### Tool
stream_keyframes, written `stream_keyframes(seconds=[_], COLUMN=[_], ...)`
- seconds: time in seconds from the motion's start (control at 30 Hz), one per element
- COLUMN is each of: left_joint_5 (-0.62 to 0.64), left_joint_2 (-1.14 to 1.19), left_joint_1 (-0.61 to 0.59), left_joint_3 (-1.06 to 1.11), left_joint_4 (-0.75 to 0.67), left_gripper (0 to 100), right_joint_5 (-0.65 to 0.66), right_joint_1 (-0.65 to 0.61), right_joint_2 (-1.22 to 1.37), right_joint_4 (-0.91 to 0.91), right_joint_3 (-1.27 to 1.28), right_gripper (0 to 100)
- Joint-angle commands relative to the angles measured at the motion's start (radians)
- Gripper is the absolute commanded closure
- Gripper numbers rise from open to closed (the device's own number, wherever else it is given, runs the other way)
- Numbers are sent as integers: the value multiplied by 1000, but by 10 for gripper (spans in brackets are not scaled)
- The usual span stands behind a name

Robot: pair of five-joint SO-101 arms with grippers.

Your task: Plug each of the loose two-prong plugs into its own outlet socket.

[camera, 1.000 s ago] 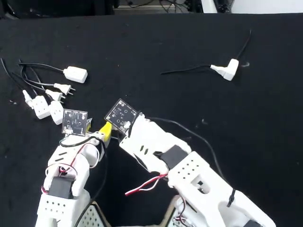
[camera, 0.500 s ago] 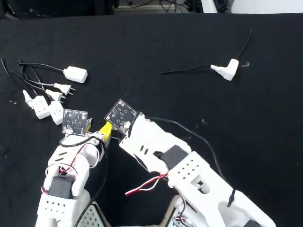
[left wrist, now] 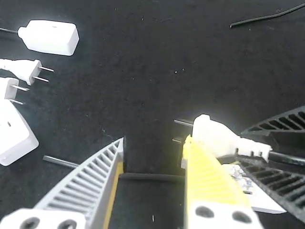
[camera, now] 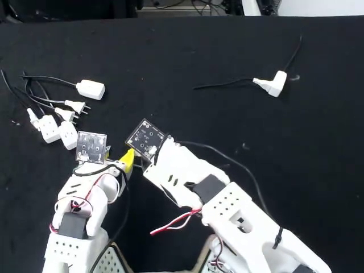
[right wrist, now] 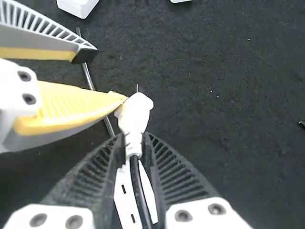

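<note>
Right wrist view: the right gripper is clamped on a white plug at its cable end. The black cable runs back btwn the fingers, and the prongs point away from the wrist. The left gripper hangs just beside it w/ jaws spread and nothing btwn them. Its yellow finger looks to be touching the plug's side. Both sit about midway between the worktop's near and far edges, left of middle.

Farther out, by the left edge, two white socket blocks lie side by side. Loose plugs & their thin cables are bunched just beyond them, and a bigger white block lies past those. Well apart, toward the far right corner, a plug already joined to a socket block lies alone, a cable running from each.

Risks, as I judge them:
- The yellow finger is right against the held plug, so any sideways nudge could twist it in the grip & throw the prongs off line for a socket.
- The hold is at the cable end, so a push into a socket could prob. let the plug pivot or slip back.
- The socket blocks lie free, so w/o the left gripper bracing one, it may just slide.
- The bunched cables could snag a finger & drag neighbouring plugs along.
</note>
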Motion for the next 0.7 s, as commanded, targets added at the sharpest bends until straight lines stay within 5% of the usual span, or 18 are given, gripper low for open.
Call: stream_keyframes(seconds=[0.0, 0.33, 0.67], left_joint_5=[-38, -49, 86], left_joint_2=[5, -2, -3], left_joint_1=[21, 54, -150], left_joint_3=[-24, -27, -59], left_joint_4=[3, 23, 14], left_gripper=[793, 796, 798], right_joint_5=[-8, -5, -9], right_joint_1=[-11, 8, 133], right_joint_2=[-39, -39, -38], right_joint_4=[-31, -20, 204], right_joint_3=[-15, -18, -168], right_gripper=[988, 988, 988])
